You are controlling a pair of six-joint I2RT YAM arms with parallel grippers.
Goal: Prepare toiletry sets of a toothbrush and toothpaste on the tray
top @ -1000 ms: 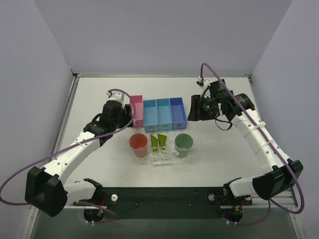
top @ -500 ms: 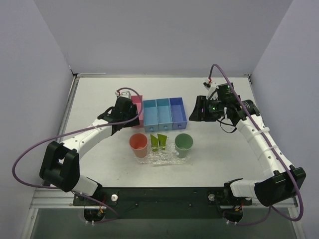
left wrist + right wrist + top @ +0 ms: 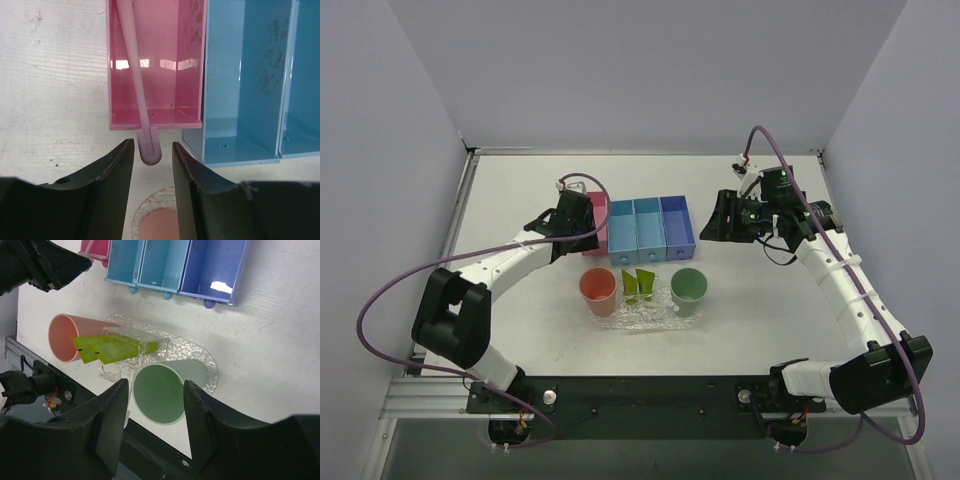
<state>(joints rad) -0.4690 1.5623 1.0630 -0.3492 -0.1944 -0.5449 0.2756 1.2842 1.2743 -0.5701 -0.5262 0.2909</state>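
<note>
A pink toothbrush [image 3: 134, 65] lies slantwise in the pink bin [image 3: 170, 60], its rounded handle end [image 3: 150, 150] sticking out past the bin's near wall. My left gripper [image 3: 151, 146] is open, one finger on each side of that end, not touching it; in the top view it is at the pink bin [image 3: 575, 215]. Two yellow-green toothpaste tubes [image 3: 638, 285] stand on the clear tray [image 3: 650, 318], also seen in the right wrist view [image 3: 107, 350]. My right gripper [image 3: 156, 390] is open and empty, high to the right of the bins [image 3: 720, 215].
A pink cup [image 3: 598, 290] and a green cup [image 3: 689, 289] stand at the tray's two ends. Three blue bins [image 3: 650, 228] sit in a row right of the pink bin [image 3: 594, 222]. The pink cup's rim shows under my left fingers [image 3: 155, 225].
My left arm has reached forward and right, bringing its open gripper up to the pink bin's near end. My right arm has drawn slightly right. The tray items have not moved.
</note>
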